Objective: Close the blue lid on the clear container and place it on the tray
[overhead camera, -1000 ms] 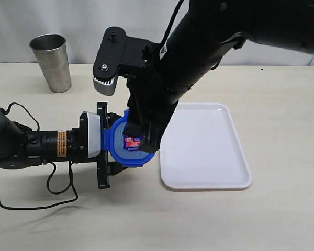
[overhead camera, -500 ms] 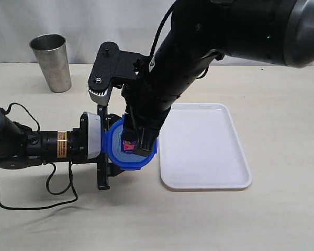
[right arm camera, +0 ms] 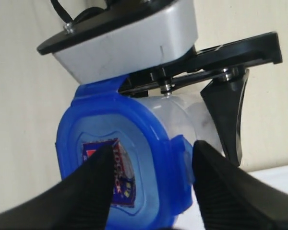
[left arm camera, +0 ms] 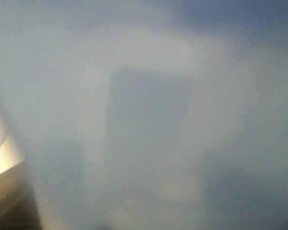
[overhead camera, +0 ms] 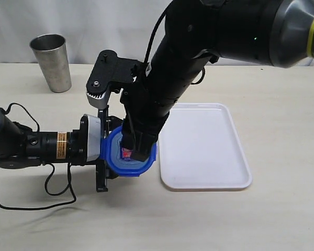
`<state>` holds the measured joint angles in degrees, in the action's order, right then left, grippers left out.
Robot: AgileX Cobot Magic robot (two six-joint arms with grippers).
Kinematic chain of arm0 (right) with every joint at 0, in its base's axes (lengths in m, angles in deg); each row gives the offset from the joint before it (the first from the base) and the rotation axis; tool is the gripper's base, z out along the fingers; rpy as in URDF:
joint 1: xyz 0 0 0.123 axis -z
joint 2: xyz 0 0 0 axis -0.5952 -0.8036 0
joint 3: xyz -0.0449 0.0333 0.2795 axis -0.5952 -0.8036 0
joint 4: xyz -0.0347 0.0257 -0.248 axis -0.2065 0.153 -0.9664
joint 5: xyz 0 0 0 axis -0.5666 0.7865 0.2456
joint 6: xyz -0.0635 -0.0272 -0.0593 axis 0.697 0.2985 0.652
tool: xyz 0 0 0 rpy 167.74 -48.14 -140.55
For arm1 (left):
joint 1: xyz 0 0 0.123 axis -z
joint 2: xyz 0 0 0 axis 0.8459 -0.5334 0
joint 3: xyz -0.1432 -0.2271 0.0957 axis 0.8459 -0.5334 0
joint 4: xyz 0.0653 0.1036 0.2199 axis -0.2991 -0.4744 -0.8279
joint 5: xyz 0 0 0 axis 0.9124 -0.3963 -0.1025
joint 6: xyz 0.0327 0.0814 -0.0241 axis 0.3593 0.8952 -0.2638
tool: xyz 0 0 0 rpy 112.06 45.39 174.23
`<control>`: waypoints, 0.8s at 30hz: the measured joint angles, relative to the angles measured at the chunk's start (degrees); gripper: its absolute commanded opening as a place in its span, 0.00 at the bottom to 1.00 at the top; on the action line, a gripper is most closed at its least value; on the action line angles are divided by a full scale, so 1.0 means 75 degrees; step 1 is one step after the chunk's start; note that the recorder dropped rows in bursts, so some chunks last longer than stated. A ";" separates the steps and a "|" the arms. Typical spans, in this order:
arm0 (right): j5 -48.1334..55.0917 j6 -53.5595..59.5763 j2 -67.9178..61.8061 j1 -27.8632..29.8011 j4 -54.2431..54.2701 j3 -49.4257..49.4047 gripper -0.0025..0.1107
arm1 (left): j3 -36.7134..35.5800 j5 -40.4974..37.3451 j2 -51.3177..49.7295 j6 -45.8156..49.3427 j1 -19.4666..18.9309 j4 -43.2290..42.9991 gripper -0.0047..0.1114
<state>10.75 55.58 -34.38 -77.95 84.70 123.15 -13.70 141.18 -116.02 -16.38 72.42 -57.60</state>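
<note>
Holding the clear container (right arm camera: 182,112), blue lid (overhead camera: 115,157) over its mouth, just beside the white tray (overhead camera: 209,146).
Left gripper (overhead camera: 111,150) is clamped on the container's clear body, off the tray's left rim. Right gripper (right arm camera: 152,148) is spread at the lid, one finger over the sticker, the other beside a flap.

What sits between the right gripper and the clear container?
The blue lid, capping the clear container; the right gripper spreads its fingers at the lid, one over the sticker, the other beside a flap. The right wrist view shows it closest; the exterior view agrees.
</note>
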 measured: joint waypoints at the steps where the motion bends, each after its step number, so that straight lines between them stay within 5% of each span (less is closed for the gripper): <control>1: 0.0020 -0.0048 0.0000 0.0000 -0.0051 0.0050 0.43 | 0.0000 0.0000 0.0000 -0.0020 0.0000 0.0000 0.04; 16: 0.0348 -0.3100 0.0351 0.0000 -0.2125 0.0632 0.42 | 0.0000 -0.0074 0.0145 -0.1760 0.0000 0.0507 0.04; 22: -0.0004 -0.3974 0.0682 0.0000 -0.1804 0.0632 0.10 | 0.0000 -0.0089 0.0514 -0.2452 0.0000 0.0254 0.04; 24: -0.0035 -0.3877 0.0682 0.0000 -0.1413 0.0604 0.06 | 0.0000 -0.0089 0.0569 -0.2545 0.0000 0.0182 0.04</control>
<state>10.49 26.51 -29.26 -77.95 74.10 127.68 -13.70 140.51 -111.75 -35.47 72.42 -56.24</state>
